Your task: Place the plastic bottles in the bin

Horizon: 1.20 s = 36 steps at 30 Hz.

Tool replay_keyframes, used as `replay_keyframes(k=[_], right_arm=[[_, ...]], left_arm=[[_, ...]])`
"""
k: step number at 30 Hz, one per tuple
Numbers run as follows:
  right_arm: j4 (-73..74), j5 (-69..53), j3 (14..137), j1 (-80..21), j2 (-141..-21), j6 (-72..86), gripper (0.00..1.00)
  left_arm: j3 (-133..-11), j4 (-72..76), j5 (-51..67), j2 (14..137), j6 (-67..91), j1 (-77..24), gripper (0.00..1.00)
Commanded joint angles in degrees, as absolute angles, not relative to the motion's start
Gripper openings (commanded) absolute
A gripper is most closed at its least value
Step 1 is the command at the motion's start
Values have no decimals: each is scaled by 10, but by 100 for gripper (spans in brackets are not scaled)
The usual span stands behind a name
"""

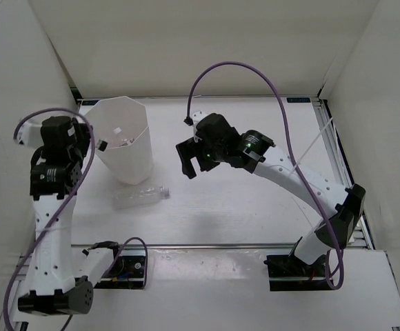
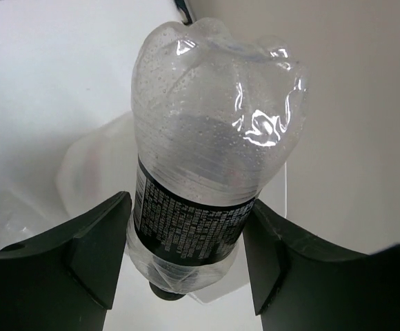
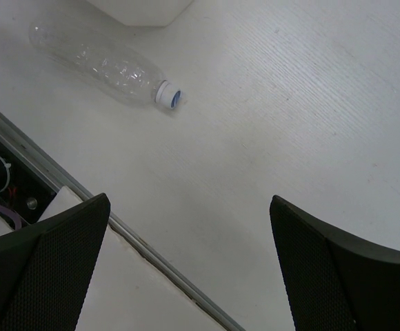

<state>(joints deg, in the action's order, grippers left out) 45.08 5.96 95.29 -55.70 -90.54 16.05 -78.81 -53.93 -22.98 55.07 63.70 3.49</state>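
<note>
A short clear bottle with a black printed label and a dark cap is clamped between the fingers of the left gripper, its cap end toward the bin. It is held up at the left rim of the upright white faceted bin. An unlabelled clear bottle is seen lying on its side on the table, just in front of the bin, its pale cap pointing right. The right gripper is held above the table to the right of the bin, jaws spread wide, with nothing gripped.

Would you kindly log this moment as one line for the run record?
left tool: grips dark-labelled bottle | right tool: open, empty | clear bottle: lying near bin
</note>
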Motion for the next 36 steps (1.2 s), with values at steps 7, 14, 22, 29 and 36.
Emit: replay_keyframes(k=[7, 14, 22, 29, 36], right_arm=[[379, 57, 882, -561, -889, 156, 100], [214, -38, 694, -561, -847, 100, 100], [119, -26, 681, -561, -868, 95, 100], [131, 10, 688, -561, -869, 95, 100], [156, 25, 682, -555, -838, 102, 100]], left_arm=[[-888, -398, -259, 694, 392, -97, 56], [-904, -451, -406, 670, 419, -149, 100], [-802, -628, -383, 493, 711, -141, 99], [-567, -767, -236, 340, 1082, -135, 94], [-263, -533, -201, 165, 1138, -135, 99]])
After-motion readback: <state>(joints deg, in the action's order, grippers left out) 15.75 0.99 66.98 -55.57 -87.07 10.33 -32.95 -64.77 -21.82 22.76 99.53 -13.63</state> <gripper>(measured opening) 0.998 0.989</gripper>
